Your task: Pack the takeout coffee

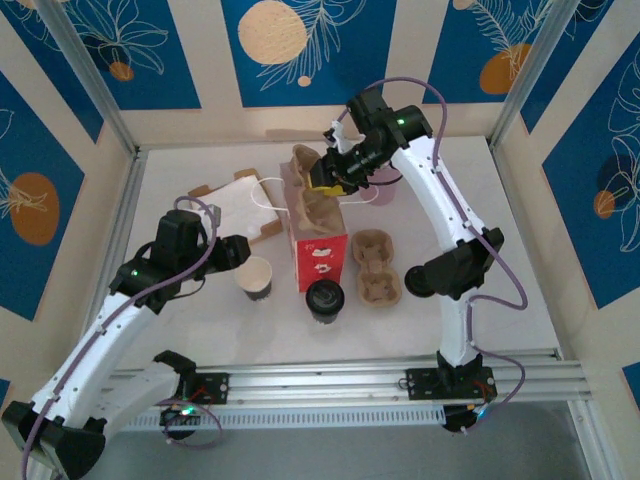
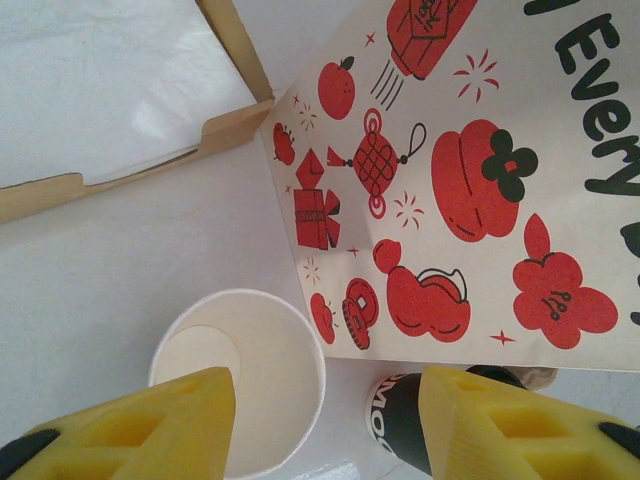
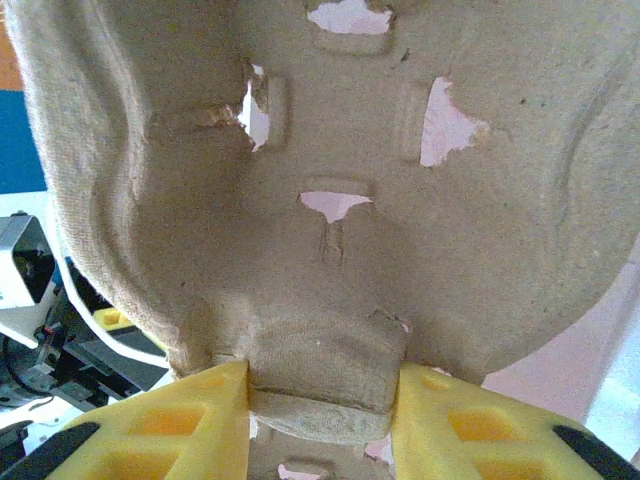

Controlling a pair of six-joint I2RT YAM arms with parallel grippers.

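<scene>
White tabletop (image 1: 520, 260): the paper bag (image 1: 320, 255) is stood upright, with a pulp carrier (image 1: 312, 185) clamped by the right gripper (image 1: 335, 185) over its mouth. Not yet packed are the open cup (image 1: 255, 277), beside the spread-jawed, empty left gripper (image 1: 238, 252), and the lidded cup (image 1: 325, 298).

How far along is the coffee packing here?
Done: the red-printed paper bag stands upright. In hand: the right tool grips a brown moulded-pulp cup carrier at the bag's top. Left: the open white paper cup beside the open left tool, the black-lidded cup and a second pulp carrier sit on the table, unpacked.
</scene>
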